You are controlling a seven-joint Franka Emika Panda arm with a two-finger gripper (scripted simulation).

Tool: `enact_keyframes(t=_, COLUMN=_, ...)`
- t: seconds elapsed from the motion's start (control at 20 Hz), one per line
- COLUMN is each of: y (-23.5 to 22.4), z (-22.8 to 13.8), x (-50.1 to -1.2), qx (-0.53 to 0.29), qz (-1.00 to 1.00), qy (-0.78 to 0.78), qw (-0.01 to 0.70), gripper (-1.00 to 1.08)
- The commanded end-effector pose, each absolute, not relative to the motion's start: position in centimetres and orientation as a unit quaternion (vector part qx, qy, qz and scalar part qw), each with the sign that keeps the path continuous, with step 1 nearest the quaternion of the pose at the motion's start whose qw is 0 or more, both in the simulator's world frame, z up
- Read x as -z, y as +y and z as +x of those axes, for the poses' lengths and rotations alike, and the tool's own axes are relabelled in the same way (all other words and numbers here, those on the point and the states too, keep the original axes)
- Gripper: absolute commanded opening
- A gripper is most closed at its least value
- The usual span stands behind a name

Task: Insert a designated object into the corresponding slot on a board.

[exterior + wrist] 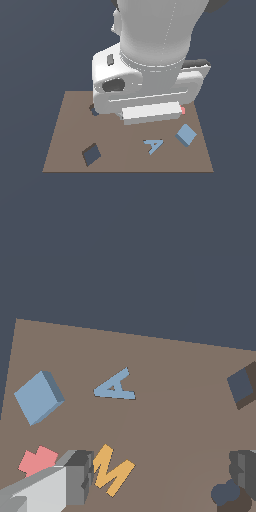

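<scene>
The light-blue square block (186, 135) lies flat on the brown board (125, 157) toward the exterior view's right, with nothing touching it. The dark diamond slot (91, 154) sits toward the exterior view's left, near the board's front edge. In the wrist view the block (38, 397) and the slot (242, 386) lie far apart on the board (175, 421). My gripper (160, 476) hovers above the board, open and empty, with its fingers (75, 478) wide apart. The arm's white hand (150, 100) hides the fingers in the exterior view.
A blue letter A (154, 145) lies beside the block. A pink notched piece (37, 461) and an orange letter M (112, 470) lie near one finger. The smaller notched hole (94, 110) is at the board's back left.
</scene>
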State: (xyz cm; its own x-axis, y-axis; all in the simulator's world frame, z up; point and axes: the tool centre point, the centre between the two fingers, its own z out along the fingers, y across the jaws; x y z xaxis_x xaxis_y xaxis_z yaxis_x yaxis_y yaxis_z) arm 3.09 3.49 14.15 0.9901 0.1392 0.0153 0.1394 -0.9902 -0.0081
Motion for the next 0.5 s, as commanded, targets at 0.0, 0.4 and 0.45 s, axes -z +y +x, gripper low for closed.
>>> enact_keyframes(t=0.0, y=5.9, z=3.7, x=-12.6, qx=0.006, qz=-0.994, qy=-0.109, qw=0.005, gripper=1.00)
enact_keyframes(t=0.4, y=13.9, z=4.6, x=-7.6, qx=0.002, qz=-0.971, qy=-0.240, qw=0.002, gripper=1.00)
enact_keyframes(t=0.45, y=14.7, z=4.5, x=-7.2, qx=0.002, qz=-0.968, qy=-0.253, qw=0.002, gripper=1.00)
